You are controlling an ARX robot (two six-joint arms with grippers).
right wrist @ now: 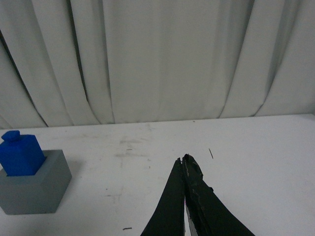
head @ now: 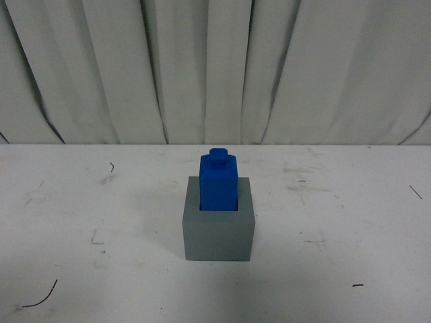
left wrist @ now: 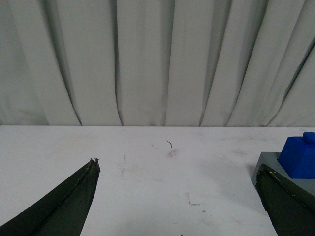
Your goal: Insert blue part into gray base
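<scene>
The blue part (head: 219, 180) stands upright in the square recess of the gray base (head: 218, 232) at the middle of the table, its knob on top. Neither arm shows in the front view. In the left wrist view my left gripper (left wrist: 177, 167) is open over bare table, its fingers spread wide; the gray base (left wrist: 268, 164) with the blue part (left wrist: 299, 156) sits just beyond one finger. In the right wrist view my right gripper (right wrist: 183, 159) is shut on nothing, well apart from the gray base (right wrist: 34, 189) and the blue part (right wrist: 19, 154).
A white table (head: 101, 222) with scuffs and small dark marks holds the block. A pleated white curtain (head: 215, 67) hangs along the table's far edge.
</scene>
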